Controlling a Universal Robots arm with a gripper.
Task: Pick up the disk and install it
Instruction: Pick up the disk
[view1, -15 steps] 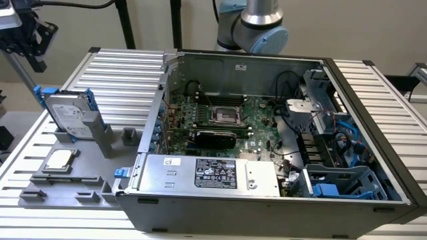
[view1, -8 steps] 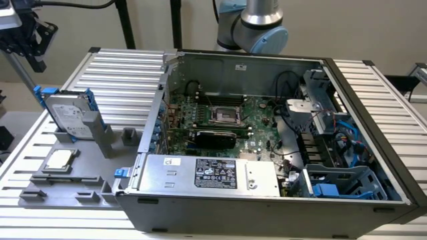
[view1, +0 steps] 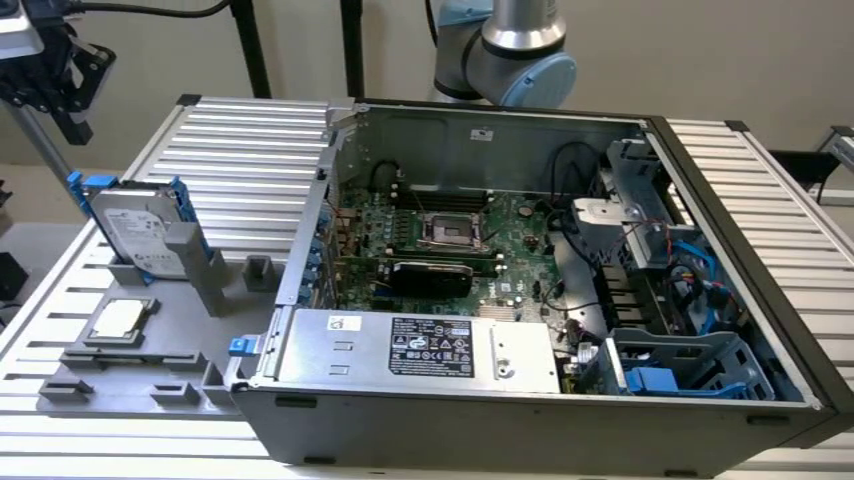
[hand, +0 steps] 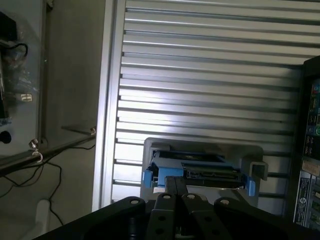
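At the exterior view's far left, on a ribbed aluminium worktop (view1: 240, 130), a flat silver-grey metal hard disk with bright blue plastic side rails (view1: 138, 228) stands on end in a grey slotted plastic holder (view1: 200, 275). Its long axis runs upward, leaning slightly back. Its broad face, with a white label, is turned toward the exterior camera. The label's print is too small to read.

In the wrist view, the disk's upper end with its connector strip faces the camera. The black two-fingered claw (hand: 174, 182) lines up with that end, fingers pressed together and gripping nothing. They do not touch the disk.

In front of the holder lies a small square silver processor chip (view1: 120, 318). To the right is a large grey open computer case (view1: 534, 430) showing a green motherboard (view1: 441, 235). A grey metal power supply box (view1: 414, 345) at its front edge bears a black-and-white label, unreadable. At the case's right end is a blue-grey plastic drive cage (view1: 707, 355).
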